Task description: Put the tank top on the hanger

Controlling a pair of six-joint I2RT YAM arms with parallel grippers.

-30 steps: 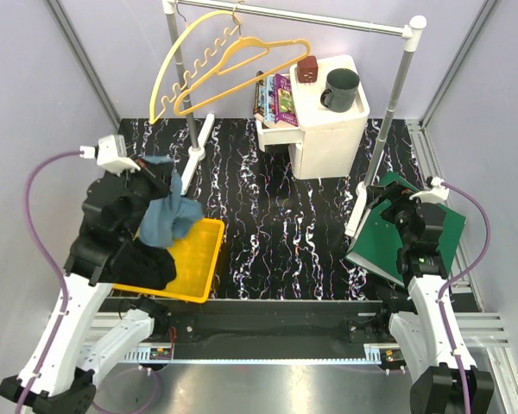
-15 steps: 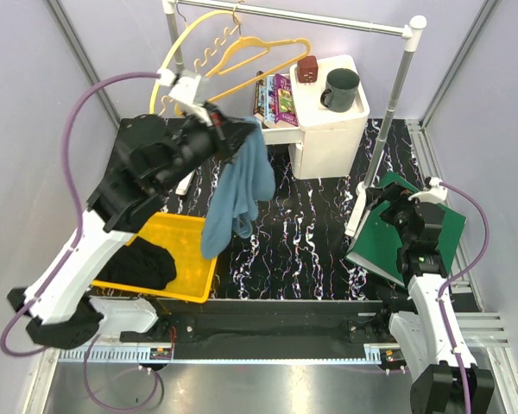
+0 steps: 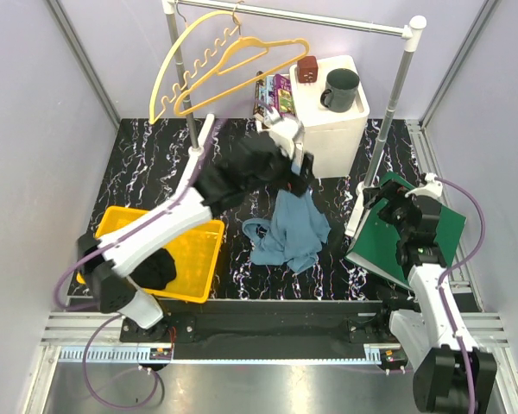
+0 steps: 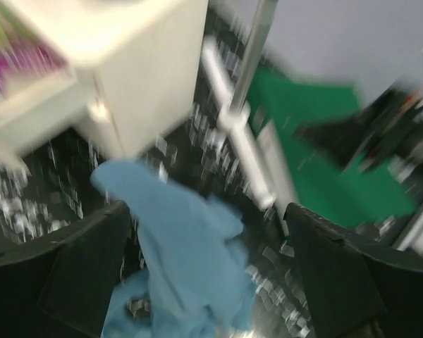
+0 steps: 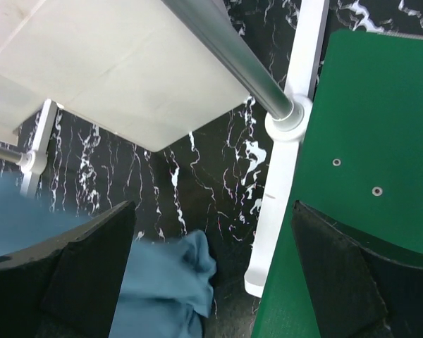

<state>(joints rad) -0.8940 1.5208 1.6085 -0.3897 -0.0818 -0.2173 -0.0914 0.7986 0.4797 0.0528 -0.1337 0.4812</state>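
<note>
The teal-blue tank top [image 3: 290, 233] lies crumpled on the black marbled table, in front of the white cabinet. My left gripper [image 3: 300, 174] hovers high above its far edge, and the left wrist view shows the jaws wide apart, with the tank top [image 4: 183, 260] loose below them. The orange-yellow hanger [image 3: 242, 65] hangs on the rack rail at the back left, out of both grippers' reach. My right gripper [image 3: 388, 203] stands open over the rack's right foot and the green board. An edge of the tank top [image 5: 166, 289] shows below my right gripper [image 5: 211, 282].
A paler arched hanger [image 3: 174, 78] hangs beside the orange one. The white cabinet [image 3: 332, 134] carries a dark mug [image 3: 341, 89] and books [image 3: 276, 99]. A yellow tray [image 3: 200, 259] with a black cloth [image 3: 151, 267] sits front left. The green board [image 3: 419, 237] lies at the right.
My left arm swung from the tray across to the table's middle with the tank top, then opened. The shirt dropped onto the table. The right arm barely moved.
</note>
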